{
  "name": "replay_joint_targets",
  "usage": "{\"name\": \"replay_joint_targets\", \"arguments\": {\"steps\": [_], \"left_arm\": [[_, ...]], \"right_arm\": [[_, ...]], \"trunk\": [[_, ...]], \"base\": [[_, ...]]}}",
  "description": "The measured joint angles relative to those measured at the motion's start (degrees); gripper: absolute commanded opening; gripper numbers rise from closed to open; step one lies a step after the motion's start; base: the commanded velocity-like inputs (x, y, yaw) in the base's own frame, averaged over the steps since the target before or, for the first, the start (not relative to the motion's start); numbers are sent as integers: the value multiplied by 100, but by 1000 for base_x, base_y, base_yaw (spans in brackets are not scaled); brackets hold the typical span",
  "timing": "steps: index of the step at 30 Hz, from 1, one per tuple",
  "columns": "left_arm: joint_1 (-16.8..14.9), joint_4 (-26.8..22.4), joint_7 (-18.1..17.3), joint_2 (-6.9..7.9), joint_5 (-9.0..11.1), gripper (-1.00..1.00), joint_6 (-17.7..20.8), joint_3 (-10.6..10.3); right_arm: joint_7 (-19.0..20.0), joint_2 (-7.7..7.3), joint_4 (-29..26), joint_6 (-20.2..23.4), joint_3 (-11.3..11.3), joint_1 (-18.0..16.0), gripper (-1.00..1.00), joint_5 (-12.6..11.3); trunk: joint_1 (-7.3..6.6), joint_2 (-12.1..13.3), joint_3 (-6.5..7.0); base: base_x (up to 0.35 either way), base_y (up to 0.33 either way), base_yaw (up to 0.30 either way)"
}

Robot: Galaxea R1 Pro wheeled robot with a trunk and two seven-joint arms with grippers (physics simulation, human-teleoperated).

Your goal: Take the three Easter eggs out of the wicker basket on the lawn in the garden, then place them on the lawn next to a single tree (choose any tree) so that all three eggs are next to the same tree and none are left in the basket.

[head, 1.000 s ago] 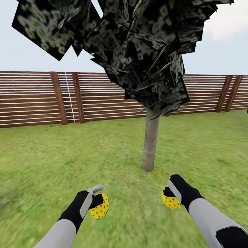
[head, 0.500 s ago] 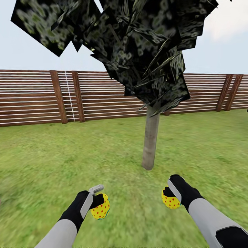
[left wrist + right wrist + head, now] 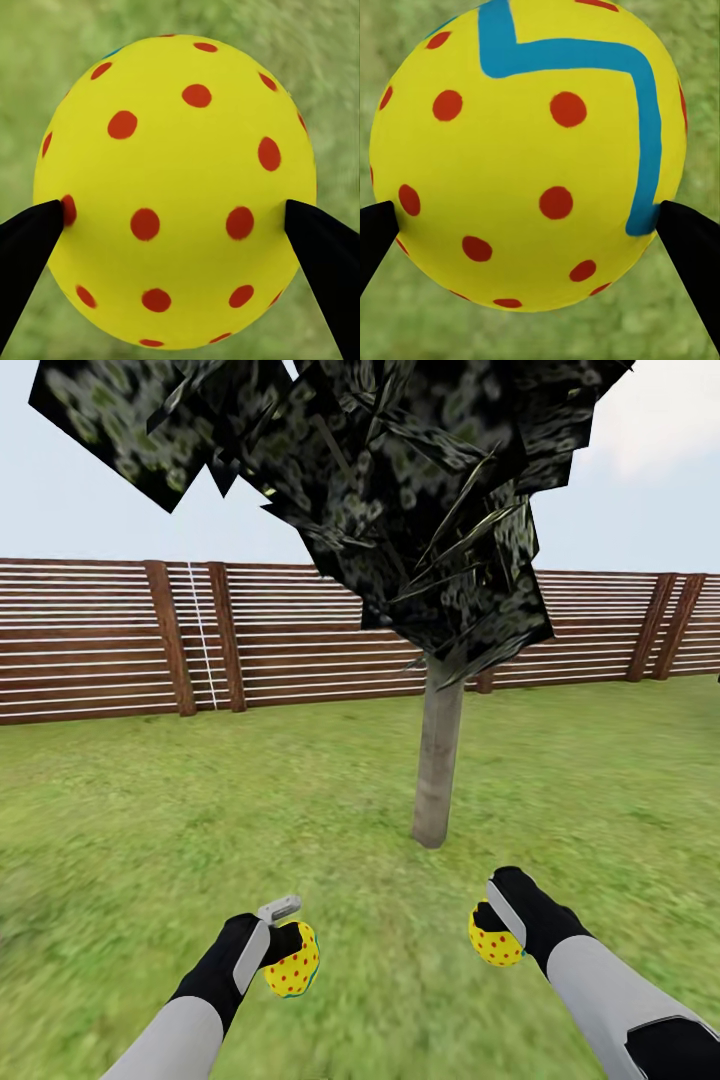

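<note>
Carrying two eggs at once, one per arm, low over the lawn (image 3: 130,810) and short of the tree (image 3: 437,760). Left gripper (image 3: 283,940) has its jaws clamped on a yellow egg with red dots (image 3: 291,963); the left wrist view confirms the black fingertips (image 3: 30,247) pressing on opposite flanks of that egg (image 3: 174,191). Right gripper (image 3: 495,925) has its jaws clamped likewise on a second egg (image 3: 495,940), which the right wrist view shows as yellow with red dots and a blue angular band (image 3: 529,157).

Judgement: the grip across the widest part suits a smooth, rounded shell, which could slip out if pinched nearer an end. Both eggs hang clear of the ground, probably to avoid dragging while approaching.

Materials: eggs glossy and hard-looking; grass mottled green, blurred close in; trunk straight, grey-brown, matte; crown built of flat, dark, jagged leaf patches. Slatted brown fence (image 3: 100,640) closes the garden behind.

Neither egg is down yet; setting them beside the trunk looks the next step.
</note>
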Motion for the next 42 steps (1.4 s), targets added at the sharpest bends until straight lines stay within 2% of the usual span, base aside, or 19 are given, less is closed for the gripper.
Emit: {"name": "replay_joint_targets", "arguments": {"steps": [42], "left_arm": [[0,0,0,-3,8,-100,0,0]], "right_arm": [[0,9,-1,0,2,0,-100,0]], "trunk": [[904,-1647,-743]], "base": [[0,0,0]]}}
